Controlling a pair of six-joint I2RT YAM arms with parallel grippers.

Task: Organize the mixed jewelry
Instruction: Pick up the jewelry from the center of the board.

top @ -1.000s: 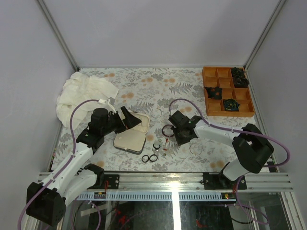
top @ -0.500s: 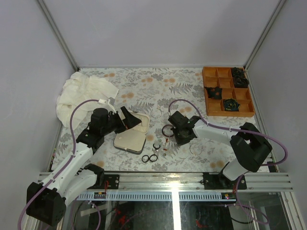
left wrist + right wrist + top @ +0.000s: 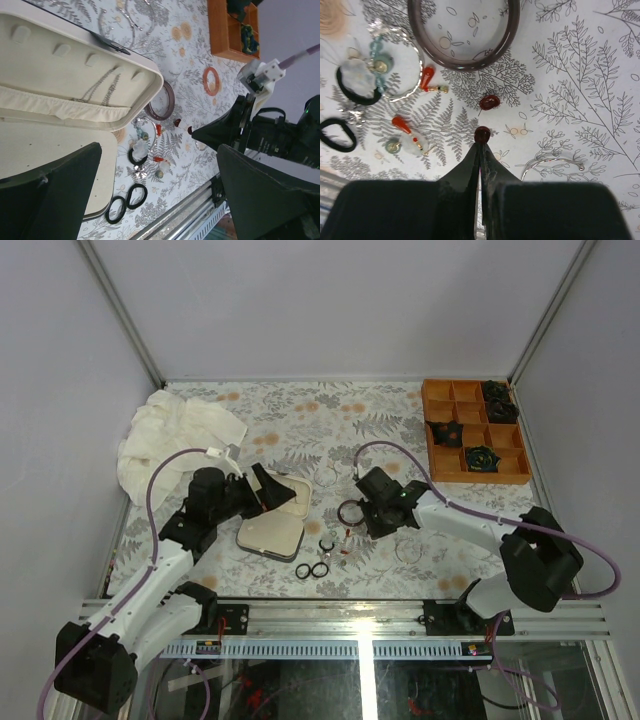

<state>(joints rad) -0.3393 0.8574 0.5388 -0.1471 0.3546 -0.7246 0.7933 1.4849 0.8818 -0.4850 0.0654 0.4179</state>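
Sorting appears barely begun: the mixed jewelry (image 3: 330,543) lies loose on the desk (image 3: 300,420) at lower centre of the top view, the right claw (image 3: 480,146) closed with tips touching a dark red bead (image 3: 481,134), the left claw (image 3: 262,490) wide open above the case (image 3: 270,532).

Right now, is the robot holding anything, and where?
The right gripper seems to pinch the tiny dark red bead by its near edge; the left gripper holds nothing.

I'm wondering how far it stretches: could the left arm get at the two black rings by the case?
Probably yes. The black rings lie bare beside the case, nothing over them, and the left claw hangs open close by.
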